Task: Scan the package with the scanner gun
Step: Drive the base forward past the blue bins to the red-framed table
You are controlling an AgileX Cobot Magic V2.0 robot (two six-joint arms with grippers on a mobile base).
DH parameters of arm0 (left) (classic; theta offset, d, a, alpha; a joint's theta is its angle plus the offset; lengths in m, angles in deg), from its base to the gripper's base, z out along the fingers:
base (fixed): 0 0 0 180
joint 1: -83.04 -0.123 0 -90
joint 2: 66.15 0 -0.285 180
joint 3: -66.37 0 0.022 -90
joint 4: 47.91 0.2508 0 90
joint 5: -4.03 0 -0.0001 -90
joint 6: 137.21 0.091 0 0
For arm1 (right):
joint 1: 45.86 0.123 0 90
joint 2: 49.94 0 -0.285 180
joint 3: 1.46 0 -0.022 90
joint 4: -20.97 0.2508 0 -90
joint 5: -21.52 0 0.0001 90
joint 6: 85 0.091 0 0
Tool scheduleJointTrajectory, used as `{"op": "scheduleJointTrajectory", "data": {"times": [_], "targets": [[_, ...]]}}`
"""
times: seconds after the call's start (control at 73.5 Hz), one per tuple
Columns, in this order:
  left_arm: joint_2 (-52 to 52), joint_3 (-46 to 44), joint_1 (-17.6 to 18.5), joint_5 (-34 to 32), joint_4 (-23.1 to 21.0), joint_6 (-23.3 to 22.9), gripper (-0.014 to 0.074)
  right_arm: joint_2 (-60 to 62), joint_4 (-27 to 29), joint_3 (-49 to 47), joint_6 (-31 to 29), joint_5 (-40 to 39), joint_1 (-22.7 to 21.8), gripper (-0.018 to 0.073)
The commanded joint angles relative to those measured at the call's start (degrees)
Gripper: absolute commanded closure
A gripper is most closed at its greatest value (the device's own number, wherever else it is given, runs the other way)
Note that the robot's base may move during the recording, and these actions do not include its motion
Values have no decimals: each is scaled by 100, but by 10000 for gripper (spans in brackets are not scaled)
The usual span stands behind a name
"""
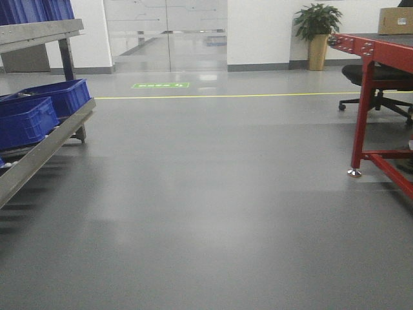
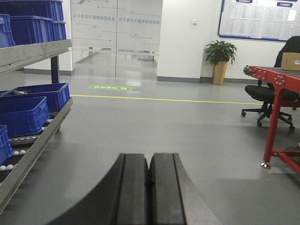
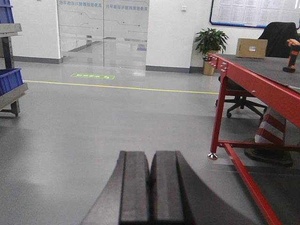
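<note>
The left gripper (image 2: 150,164) has its two black fingers pressed flat together with nothing between them. The right gripper (image 3: 151,161) is likewise closed and empty, and both hang low over the grey floor (image 3: 70,140). Out to the right stands a red table (image 3: 262,79): the package (image 3: 251,48) sits at its far end, and the scanner gun (image 3: 292,55) stands on the same top, well apart from it.

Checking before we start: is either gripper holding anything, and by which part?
Nothing is held. The left gripper and right gripper are both shut empty; the scanner gun and package sit on the red table.
</note>
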Motion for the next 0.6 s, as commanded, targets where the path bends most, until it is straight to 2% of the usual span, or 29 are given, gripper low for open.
{"op": "scheduleJointTrajectory", "data": {"times": [0.0, 0.585], "targets": [[24, -12, 11, -103, -13, 10, 708, 21, -47, -2, 0, -102, -20, 727], [24, -12, 11, -103, -13, 10, 708, 21, -47, -2, 0, -102, -20, 727]]}}
